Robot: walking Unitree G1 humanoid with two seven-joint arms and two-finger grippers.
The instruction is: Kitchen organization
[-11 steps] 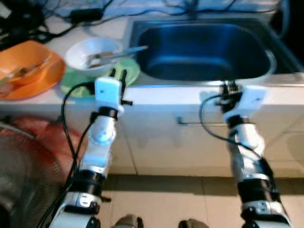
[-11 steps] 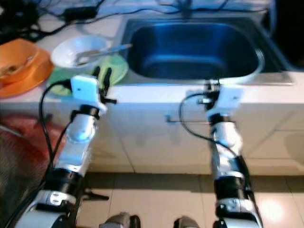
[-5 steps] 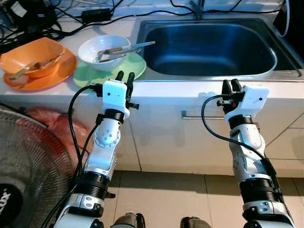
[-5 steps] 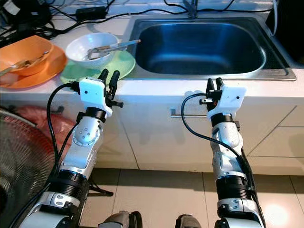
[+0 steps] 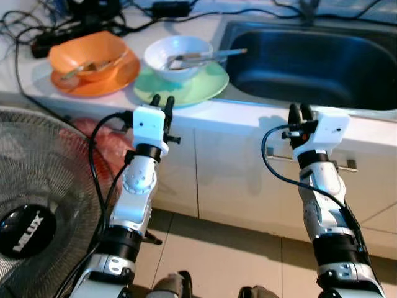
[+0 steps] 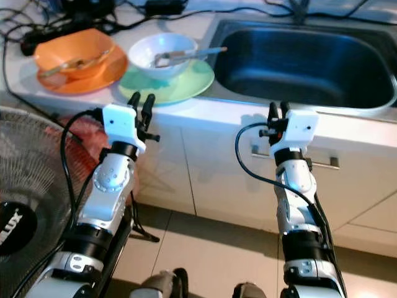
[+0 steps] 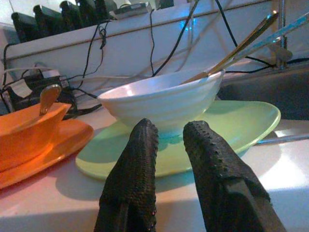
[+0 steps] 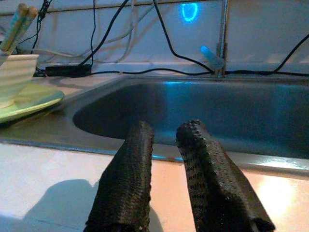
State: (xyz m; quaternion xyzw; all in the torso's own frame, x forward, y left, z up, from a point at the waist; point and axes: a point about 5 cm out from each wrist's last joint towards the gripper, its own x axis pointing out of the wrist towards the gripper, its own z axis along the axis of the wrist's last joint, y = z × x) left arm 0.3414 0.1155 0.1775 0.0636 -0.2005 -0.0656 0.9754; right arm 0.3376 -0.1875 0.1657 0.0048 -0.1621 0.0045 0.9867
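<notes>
Silver arms, black cables, white wrists

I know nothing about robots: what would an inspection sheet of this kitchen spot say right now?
Surface: pale counter beside a steel sink.
Job's things: white bowl with utensils on a green plate; orange bowl on an orange plate.
Clutter: tangled cables and black devices behind the dishes.
Grippers: left gripper before the green plate, right gripper before the sink; both jaws slightly apart, holding nothing.
Cables: black cables behind the dishes.
Surroundings: fan, cupboard handle, tiled floor.
</notes>
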